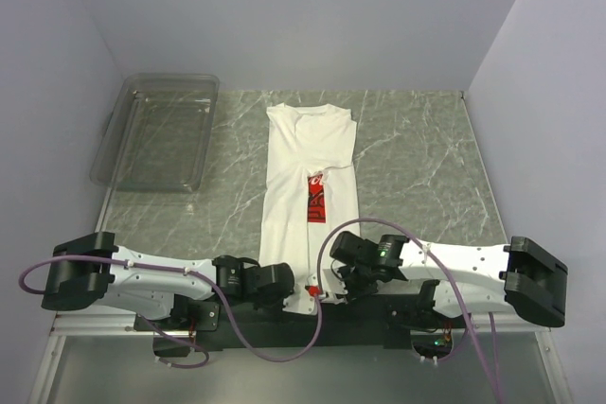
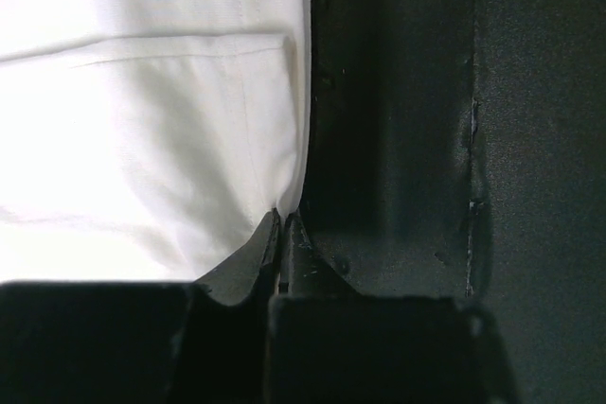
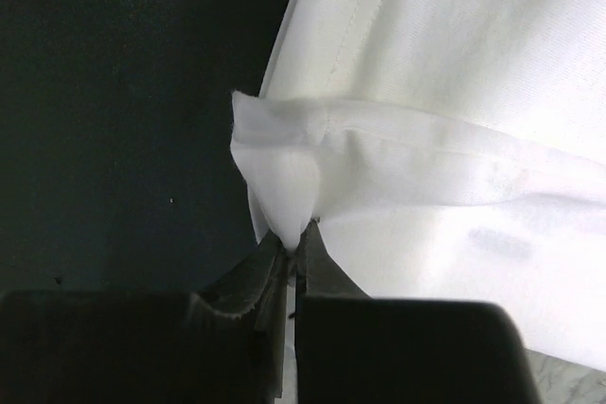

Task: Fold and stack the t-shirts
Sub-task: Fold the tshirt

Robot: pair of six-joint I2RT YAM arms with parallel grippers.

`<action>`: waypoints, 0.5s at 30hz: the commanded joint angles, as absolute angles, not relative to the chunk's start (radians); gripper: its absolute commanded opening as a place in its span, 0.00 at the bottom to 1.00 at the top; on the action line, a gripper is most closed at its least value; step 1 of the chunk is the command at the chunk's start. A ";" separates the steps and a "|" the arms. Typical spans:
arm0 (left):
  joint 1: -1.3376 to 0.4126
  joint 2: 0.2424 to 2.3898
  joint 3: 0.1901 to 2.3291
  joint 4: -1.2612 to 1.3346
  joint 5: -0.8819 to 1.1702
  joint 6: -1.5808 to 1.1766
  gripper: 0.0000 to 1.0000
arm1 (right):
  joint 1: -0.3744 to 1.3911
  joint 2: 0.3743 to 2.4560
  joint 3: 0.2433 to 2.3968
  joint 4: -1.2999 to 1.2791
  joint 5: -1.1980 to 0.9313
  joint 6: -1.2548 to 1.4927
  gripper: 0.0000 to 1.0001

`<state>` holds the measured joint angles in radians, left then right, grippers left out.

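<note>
One white t-shirt (image 1: 303, 153) lies in a long narrow strip down the middle of the table, sides folded in, collar at the far end. Part of its red print (image 1: 315, 198) shows along the right fold. Both grippers sit at its near hem. My left gripper (image 1: 287, 295) is at the near left corner; in the left wrist view its jaws (image 2: 282, 219) are shut with the white cloth's (image 2: 142, 120) edge running into their tips. My right gripper (image 3: 294, 234) is shut on a raised pinch of the hem (image 3: 284, 177) at the near right corner (image 1: 333, 292).
A clear plastic bin (image 1: 156, 130) stands at the back left of the grey marbled table (image 1: 417, 158). A dark strip (image 2: 426, 139) runs along the table's near edge under both grippers. Walls close in on the left, back and right.
</note>
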<state>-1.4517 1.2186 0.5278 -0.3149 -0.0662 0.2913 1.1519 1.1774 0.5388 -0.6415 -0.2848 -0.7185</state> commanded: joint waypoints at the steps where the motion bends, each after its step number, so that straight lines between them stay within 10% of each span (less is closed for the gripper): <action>1: -1.454 1.189 0.558 -0.187 -0.061 0.271 0.00 | 1.143 1.187 0.561 -0.627 -0.293 -0.637 0.00; 15: -1.427 1.101 0.566 -0.156 0.004 0.293 0.01 | 0.890 1.108 0.652 -0.821 -0.571 -0.808 0.00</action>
